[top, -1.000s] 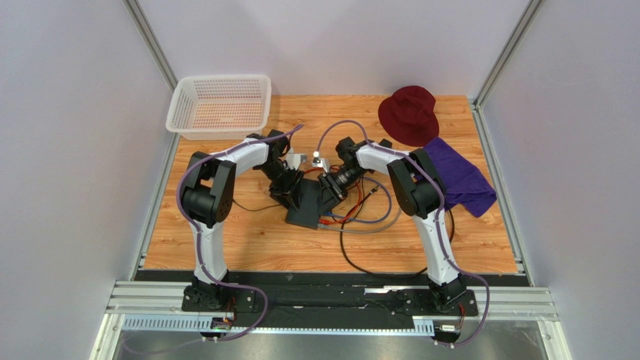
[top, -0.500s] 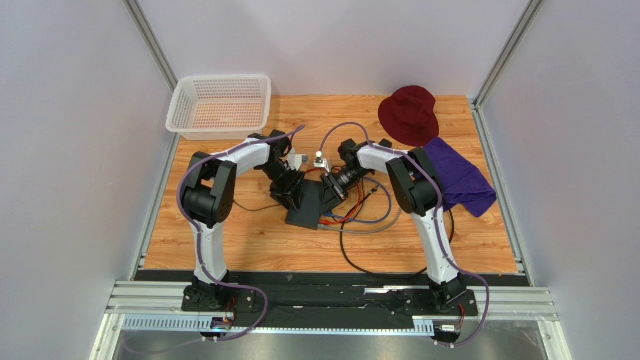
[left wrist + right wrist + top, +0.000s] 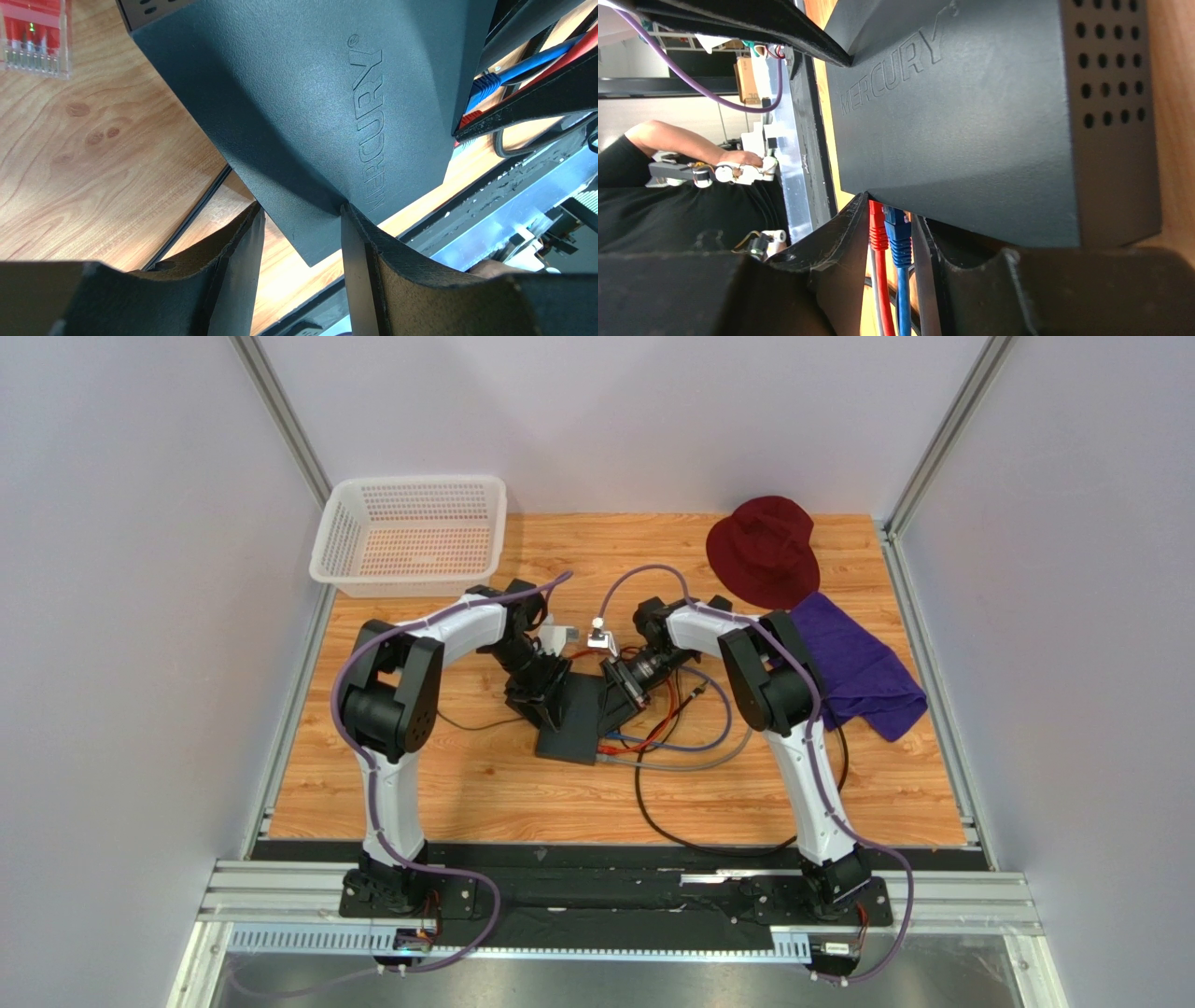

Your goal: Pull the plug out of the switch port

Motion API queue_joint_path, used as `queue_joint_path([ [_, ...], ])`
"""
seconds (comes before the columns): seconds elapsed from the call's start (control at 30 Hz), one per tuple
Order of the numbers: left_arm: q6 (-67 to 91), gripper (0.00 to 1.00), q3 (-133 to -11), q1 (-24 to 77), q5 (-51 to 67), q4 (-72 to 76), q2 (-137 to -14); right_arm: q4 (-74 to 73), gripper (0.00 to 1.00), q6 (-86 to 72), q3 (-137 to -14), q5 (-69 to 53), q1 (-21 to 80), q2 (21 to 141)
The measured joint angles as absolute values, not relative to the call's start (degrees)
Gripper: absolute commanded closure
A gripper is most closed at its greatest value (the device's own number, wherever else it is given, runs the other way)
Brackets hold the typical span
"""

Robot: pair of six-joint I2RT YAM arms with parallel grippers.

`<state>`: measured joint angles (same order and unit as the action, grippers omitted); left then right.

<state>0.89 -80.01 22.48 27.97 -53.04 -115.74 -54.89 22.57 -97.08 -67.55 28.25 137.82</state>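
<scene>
On the table [image 3: 463, 784], left jaws on switch [image 3: 316, 126], right jaws plugs [image 3: 878, 227].

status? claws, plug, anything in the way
Left claw resting on switch corner. Right claw straddling red plug and blue plug, grip unconfirmed. Both plugs in the switch. Plugs side by side, claw may catch both.

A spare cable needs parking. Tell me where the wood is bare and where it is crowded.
Bare: the near wood between the left arm and the switch; the far strip between basket and red hat. Crowded: the centre, around the switch, its cable loops to the right, then the purple cloth.
</scene>
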Motion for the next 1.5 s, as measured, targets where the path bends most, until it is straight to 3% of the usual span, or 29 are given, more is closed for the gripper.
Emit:
queue_joint_path([
  [0.23,0.73,0.48,-80.01,22.52,27.99,-53.12,-115.79,-57.49,0.61,28.38,-97.67,-68.69,28.29,137.86],
  [0.43,0.73,0.48,-80.40,22.52,28.14,-53.56,-116.18,-60.58,0.71,33.91,-99.11,-69.10,28.32,138.93],
  [0.57,0.71,0.48,-81.06,22.52,28.21,-54.33,-116.73,-62.17,0.87,36.10,-99.81,-69.41,28.21,139.52],
  [0.83,0.71,0.48,-81.23,22.52,28.95,-55.00,-117.21,-63.37,0.99,35.22,-99.79,-69.97,28.21,140.49],
  [1.23,0.51,0.50,-81.23,22.55,29.04,-55.20,-117.23,-63.05,1.00,27.20,-101.01,-66.48,28.42,140.51],
  [1.5,0.30,0.50,-81.45,22.61,29.50,-55.55,-117.60,-70.17,1.00,36.82,-104.16,-70.81,27.49,143.87],
])
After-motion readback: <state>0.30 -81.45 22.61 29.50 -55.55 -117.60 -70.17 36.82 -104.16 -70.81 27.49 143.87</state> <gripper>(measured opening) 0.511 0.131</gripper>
